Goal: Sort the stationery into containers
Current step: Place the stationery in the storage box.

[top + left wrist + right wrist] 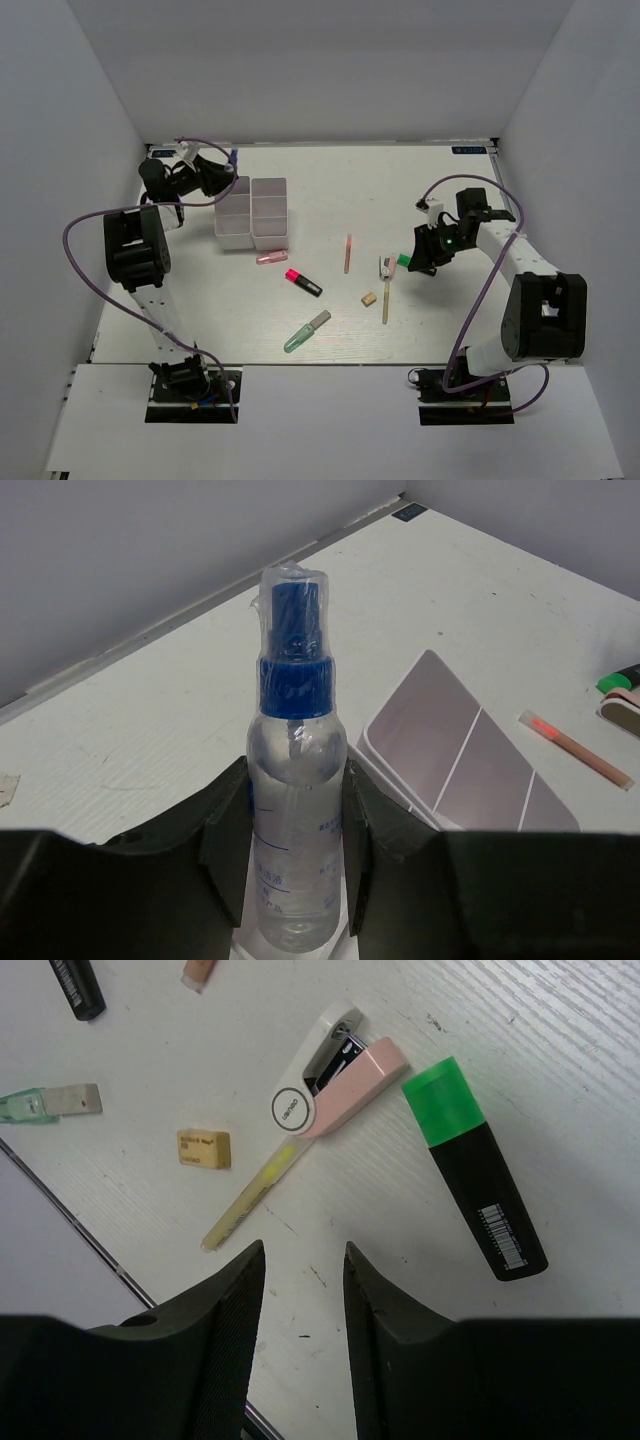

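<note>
My left gripper (224, 169) is shut on a clear spray bottle with a blue cap (291, 640) and holds it upright at the far end of the two white trays (252, 212). One tray's compartments (455, 765) show beside the bottle in the left wrist view. My right gripper (303, 1260) is open and empty just above the table, beside the green-black marker (478, 1178). A pink-white stapler (330, 1095), a thin yellow stick and a tan eraser (204, 1148) lie just beyond the fingertips. The right gripper also shows in the top view (428, 255).
In the middle of the table lie a pink tube (271, 257), a red-black marker (303, 282), a pale green marker (306, 331) and an orange pencil (347, 253). White walls close in the table on three sides.
</note>
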